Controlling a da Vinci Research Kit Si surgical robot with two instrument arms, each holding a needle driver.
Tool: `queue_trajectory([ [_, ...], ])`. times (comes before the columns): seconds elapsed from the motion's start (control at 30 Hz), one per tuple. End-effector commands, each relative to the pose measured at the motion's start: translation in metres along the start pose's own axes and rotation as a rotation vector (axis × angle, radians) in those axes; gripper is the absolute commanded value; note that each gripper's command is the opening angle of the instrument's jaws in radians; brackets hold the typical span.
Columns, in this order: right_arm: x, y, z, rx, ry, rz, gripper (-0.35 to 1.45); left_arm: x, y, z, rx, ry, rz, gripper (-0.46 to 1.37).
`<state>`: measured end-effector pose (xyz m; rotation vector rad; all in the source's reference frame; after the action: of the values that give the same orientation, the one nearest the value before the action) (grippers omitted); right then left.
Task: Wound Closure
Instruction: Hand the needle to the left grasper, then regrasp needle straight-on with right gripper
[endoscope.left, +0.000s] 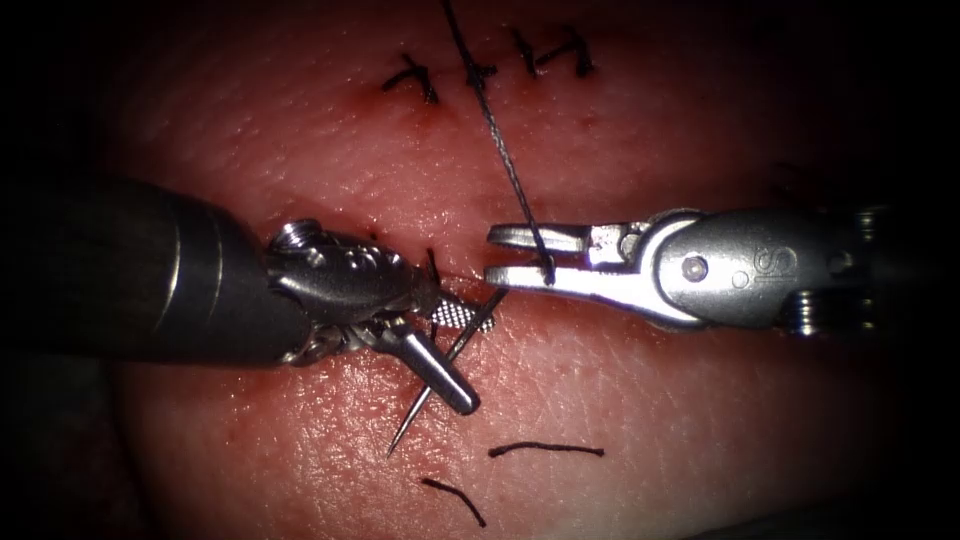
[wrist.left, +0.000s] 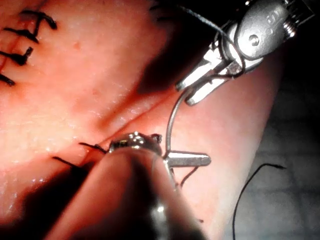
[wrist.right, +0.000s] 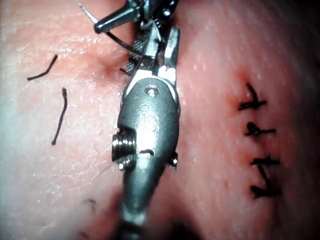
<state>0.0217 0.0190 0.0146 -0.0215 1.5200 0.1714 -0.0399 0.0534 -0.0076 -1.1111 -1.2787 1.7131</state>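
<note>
1. Needle: I see it at my left tool, whose jaws are spread open with the needle lying between them. The sharp tip points toward 7 o'clock and lies free above the tissue, not in it. The left wrist view shows the curve of the needle rising from the left jaws toward the right tool.
2. My right tool comes in from 3 o'clock with its jaws slightly spread. The thread runs down from 12 o'clock and crosses between them; I judge it lies there loose and is not clamped.
3. The cut runs between the two tool tips. Finished stitches sit at 12 o'clock, well apart from the tools.
4. Two cut ends of thread lie loose on the tissue at about 6 o'clock.
5. Step, as I judge it: one stitch is under way, with the needle out of the tissue and the thread trailing to the right tool.
6. Whatever comes next calls for a firm hold on the needle, a clear path for its tip away from the right jaws, and thread kept free of the left jaws.
</note>
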Motion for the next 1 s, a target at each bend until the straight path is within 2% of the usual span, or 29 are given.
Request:
queue_trajectory([
  [0.03,0.0,0.0,0.0,-0.008,0.004,0.001,-0.35,-0.0001,-0.0001,0.0,-0.008,-0.003,-0.009,0.53],
  [0.07,0.0001,0.0,0.0,-0.007,0.003,-0.005,-0.35,-0.0002,-0.0002,0.0001,-0.009,-0.005,-0.018,0.46],
  [0.13,0.0002,0.0,0.0,-0.008,0.003,-0.005,-0.35,-0.0004,-0.0006,0.0001,-0.012,-0.006,-0.144,-0.29],
  [0.17,0.0002,0.0,0.0,-0.008,0.003,-0.005,-0.35,-0.0004,-0.0006,0.0001,-0.012,-0.006,-0.155,-0.35],
  [0.27,0.0001,0.0,0.0001,-0.011,0.004,-0.005,-0.35,-0.0005,-0.0009,0.0001,-0.025,-0.007,-0.22,-0.35],
  [0.33,0.0,0.0,0.0001,0.001,-0.006,0.019,-0.35,-0.0005,-0.0009,0.0,-0.057,0.016,-0.255,-0.35],
  [0.43,-0.0001,-0.0001,0.0001,0.005,-0.009,0.066,-0.35,-0.0007,-0.0008,-0.0001,-0.091,0.033,-0.255,-0.35],
  [0.53,-0.0003,-0.0001,0.0001,0.002,-0.022,0.094,-0.35,-0.0007,-0.0007,-0.0002,-0.098,0.031,-0.253,-0.35],
  [0.6,-0.0004,-0.0002,0.0001,-0.005,-0.051,0.124,-0.16,-0.0007,-0.0007,-0.0003,-0.108,0.039,-0.258,-0.35],
  [0.63,-0.0005,-0.0002,0.0001,-0.011,-0.067,0.141,0.08,-0.0007,-0.0007,-0.0003,-0.113,0.046,-0.263,-0.35],
  [0.7,-0.0007,-0.0001,0.0,-0.035,-0.086,0.174,0.34,-0.0007,-0.0007,-0.0003,-0.122,0.065,-0.273,-0.35],
  [0.77,-0.0008,-0.0001,-0.0001,-0.045,-0.092,0.202,0.41,-0.0007,-0.0007,-0.0004,-0.122,0.084,-0.279,-0.35],
  [0.87,-0.0011,0.0001,-0.0002,-0.083,-0.115,0.268,0.61,-0.0007,-0.0006,-0.0005,-0.138,0.12,-0.284,-0.35],
  [1.0,-0.0012,0.0001,-0.0001,-0.139,-0.124,0.372,0.59,-0.0007,-0.0004,-0.0005,-0.141,0.163,-0.284,-0.35],
])
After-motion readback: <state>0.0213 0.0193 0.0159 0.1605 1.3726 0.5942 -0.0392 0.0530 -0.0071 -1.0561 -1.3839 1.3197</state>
